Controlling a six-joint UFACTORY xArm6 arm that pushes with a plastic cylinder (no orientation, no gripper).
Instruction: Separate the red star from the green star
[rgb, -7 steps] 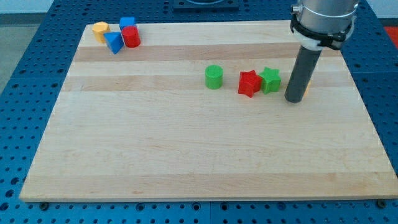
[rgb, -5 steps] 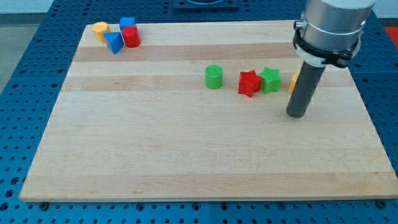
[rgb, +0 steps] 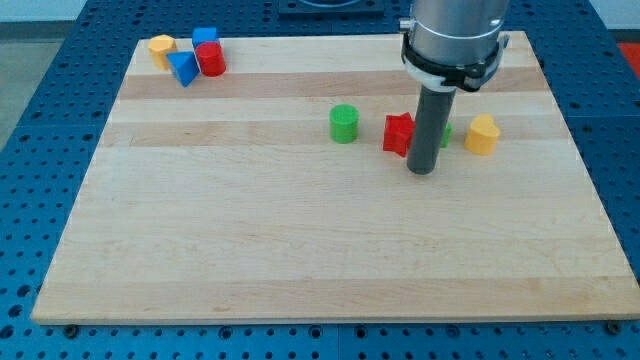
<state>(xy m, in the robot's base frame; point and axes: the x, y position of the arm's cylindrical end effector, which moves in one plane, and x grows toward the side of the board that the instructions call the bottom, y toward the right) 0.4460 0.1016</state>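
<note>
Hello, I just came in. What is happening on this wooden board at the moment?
A robot arm with a dark rod is working to part two stars. My tip sits just below the red star and the green star, in front of where they meet; the rod hides most of the green one. A green cylinder and a yellow block flank them.

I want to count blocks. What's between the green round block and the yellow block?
In the camera view, between the green cylinder and yellow block: red star, my tip, green star mostly hidden.

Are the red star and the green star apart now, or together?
Cannot tell: my tip and its rod cover the gap between the red star and the green star.
</note>
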